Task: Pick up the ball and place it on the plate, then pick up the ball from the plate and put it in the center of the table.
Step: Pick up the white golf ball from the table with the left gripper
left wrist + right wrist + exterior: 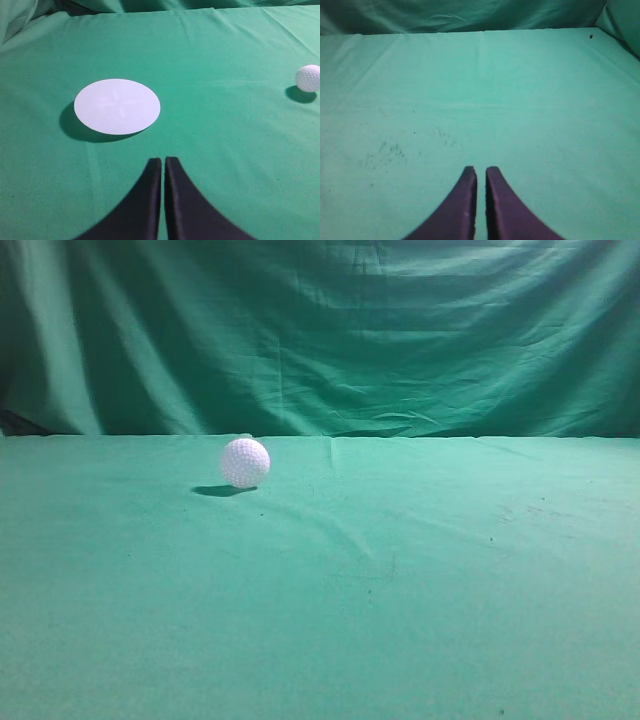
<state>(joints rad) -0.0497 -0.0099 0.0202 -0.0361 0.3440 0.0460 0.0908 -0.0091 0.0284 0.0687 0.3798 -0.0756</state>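
Dimpled white ball [245,462] on wrinkled green table [400,620] (cloth); both claws pressed together.

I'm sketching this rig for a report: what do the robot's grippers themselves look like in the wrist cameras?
Only the fingers show. The left gripper has two smooth, matte black fingers, broad at the base and curving to narrow tips. The right gripper has the same curved, tapering shape but looks dark purplish in its camera. No cables, markings or arm links are visible, and neither arm appears in the exterior view.
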